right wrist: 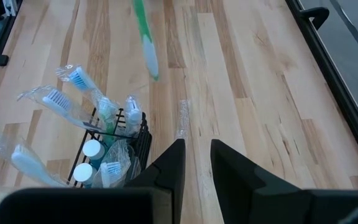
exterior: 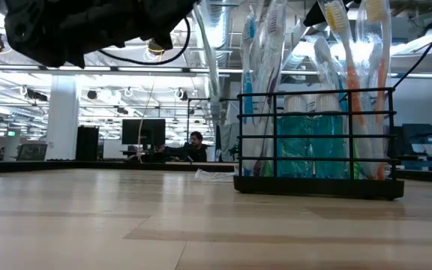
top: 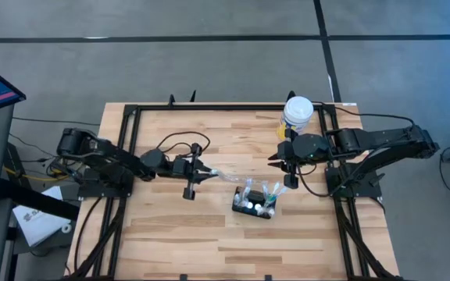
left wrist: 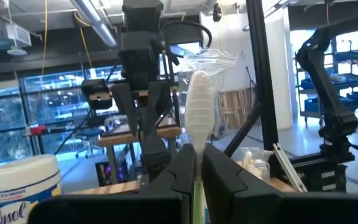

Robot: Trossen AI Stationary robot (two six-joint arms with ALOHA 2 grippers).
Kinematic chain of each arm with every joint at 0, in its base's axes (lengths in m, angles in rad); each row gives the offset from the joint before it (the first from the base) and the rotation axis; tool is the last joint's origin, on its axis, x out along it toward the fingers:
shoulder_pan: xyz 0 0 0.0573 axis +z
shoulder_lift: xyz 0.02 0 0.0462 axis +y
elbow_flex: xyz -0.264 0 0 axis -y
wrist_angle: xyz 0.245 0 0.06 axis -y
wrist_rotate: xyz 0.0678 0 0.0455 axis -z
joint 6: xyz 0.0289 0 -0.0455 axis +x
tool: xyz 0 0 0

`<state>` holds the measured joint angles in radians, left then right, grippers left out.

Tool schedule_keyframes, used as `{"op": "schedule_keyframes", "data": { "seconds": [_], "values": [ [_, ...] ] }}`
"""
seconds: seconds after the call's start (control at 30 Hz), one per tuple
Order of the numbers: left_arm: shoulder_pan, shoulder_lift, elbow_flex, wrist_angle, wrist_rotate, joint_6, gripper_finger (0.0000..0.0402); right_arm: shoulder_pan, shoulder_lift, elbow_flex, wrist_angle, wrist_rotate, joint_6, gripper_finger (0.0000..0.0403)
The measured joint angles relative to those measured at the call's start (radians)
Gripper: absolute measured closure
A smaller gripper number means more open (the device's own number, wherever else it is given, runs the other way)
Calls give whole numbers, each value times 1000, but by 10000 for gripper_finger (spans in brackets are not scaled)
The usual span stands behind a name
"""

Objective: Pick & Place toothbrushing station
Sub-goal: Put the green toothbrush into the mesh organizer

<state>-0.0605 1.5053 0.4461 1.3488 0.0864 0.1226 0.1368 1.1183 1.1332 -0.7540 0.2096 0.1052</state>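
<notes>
Pale wooden table (top: 209,242) seen from above, framed by black rails. Black wire toothbrushing station (top: 254,204) standing right of centre, stuffed with wrapped toothbrushes and small white-capped bottles. Left gripper (top: 201,175) reaching in from the left side, clamped on a wrapped toothbrush (top: 223,176) held level above the boards, tip pointing toward the station, short of it. Right gripper (top: 291,181) hovering just beside the station's right end, clear of it. White-lidded tub (top: 298,112) at the far edge, near the right arm. From table height: toothbrushing station (exterior: 317,139) upright on the wood, close to the lens, blue bottles behind its bars, brush handles rising out of its top; dark arm bulk crossing the upper left; a person seated at a desk in the room beyond. Left wrist: own fingers (left wrist: 182,174) closed around the toothbrush (left wrist: 199,112), white head in clear wrap sticking up between them; other arm ahead; tub (left wrist: 23,190) low at one side. Right wrist: right gripper (right wrist: 196,163) with a gap between its fingers, nothing held; station (right wrist: 107,149) below on the boards, wrapped brushes fanning out; a green-handled toothbrush (right wrist: 146,40) farther off above the wood.
</notes>
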Motion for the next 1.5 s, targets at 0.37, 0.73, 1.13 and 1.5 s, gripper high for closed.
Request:
{"op": "schedule_keyframes", "data": {
  "seconds": [0.37,0.73,1.13,1.5],
  "values": [
    [-5,159,84,84,19,-63,395,0,0,0,0,0,0,335],
    [-20,227,170,88,19,-113,395,0,0,0,-1,0,-1,335],
    [-24,226,171,88,19,-113,395,0,0,0,7,0,-8,335],
    [-24,348,225,111,19,-122,395,0,0,0,7,0,-8,335]
  ]
}}
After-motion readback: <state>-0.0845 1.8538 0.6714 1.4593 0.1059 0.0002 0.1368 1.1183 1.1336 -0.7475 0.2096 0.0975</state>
